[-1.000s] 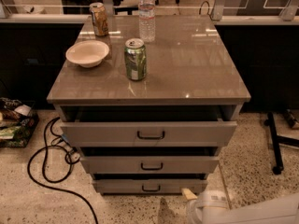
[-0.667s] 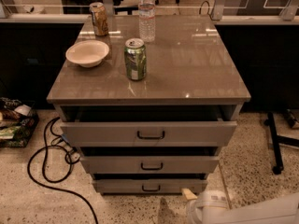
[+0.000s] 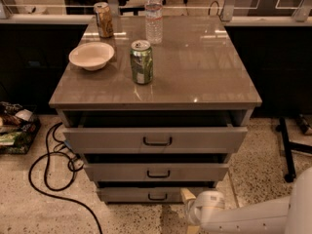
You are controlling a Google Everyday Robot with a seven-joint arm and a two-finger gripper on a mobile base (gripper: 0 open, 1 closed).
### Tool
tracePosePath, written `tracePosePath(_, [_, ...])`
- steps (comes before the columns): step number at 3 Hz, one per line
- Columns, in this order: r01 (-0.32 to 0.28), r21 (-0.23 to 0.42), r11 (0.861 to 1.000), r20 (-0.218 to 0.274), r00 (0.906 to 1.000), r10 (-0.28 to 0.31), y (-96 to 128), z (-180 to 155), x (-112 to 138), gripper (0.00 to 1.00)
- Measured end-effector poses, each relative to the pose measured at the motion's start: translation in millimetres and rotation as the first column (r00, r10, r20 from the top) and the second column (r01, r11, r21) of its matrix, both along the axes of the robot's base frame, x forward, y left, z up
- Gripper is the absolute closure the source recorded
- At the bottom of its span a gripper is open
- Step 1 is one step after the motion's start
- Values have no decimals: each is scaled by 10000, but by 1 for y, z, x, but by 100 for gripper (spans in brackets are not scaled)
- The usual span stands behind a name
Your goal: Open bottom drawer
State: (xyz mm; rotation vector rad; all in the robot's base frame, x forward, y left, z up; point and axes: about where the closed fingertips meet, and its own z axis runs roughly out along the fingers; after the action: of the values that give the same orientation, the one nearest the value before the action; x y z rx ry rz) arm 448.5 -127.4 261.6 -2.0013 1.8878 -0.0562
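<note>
While my arm reaches in from 4 o'clock, my hand (image 3: 191,209) sits low over the speckled floor, just beside the right end of the bottom drawer (image 3: 131,195). The hand is set wide open, but I cannot tell which way it points. That drawer is the lowest grey strip, its handle (image 3: 157,197) at 9 o'clock from my hand. Above it the middle drawer (image 3: 157,172) and the top drawer (image 3: 156,140) both jut out, the top one furthest, overhanging the strip. On the counter (image 3: 204,77) stand a green can (image 3: 141,62), a bowl (image 3: 91,55) at its 10 o'clock, a tan can (image 3: 103,19) and a bottle (image 3: 154,14) at the far edge. A black cable (image 3: 46,179) loops at 8 o'clock.
</note>
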Motion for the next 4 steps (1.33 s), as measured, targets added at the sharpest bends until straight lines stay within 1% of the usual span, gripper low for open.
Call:
tracePosePath(1, [-48,150,9999,2,10000,48,18,-19,33,0])
tracePosePath(2, [68,190,9998,-85,9999,-66,30,-39,62,0])
tracePosePath(3, [564,-35,9984,-249,9981,-565,21,-60,75,0])
tracePosePath(4, [1191,-287,9925,-363,9921,-1201,2,-77,78,0])
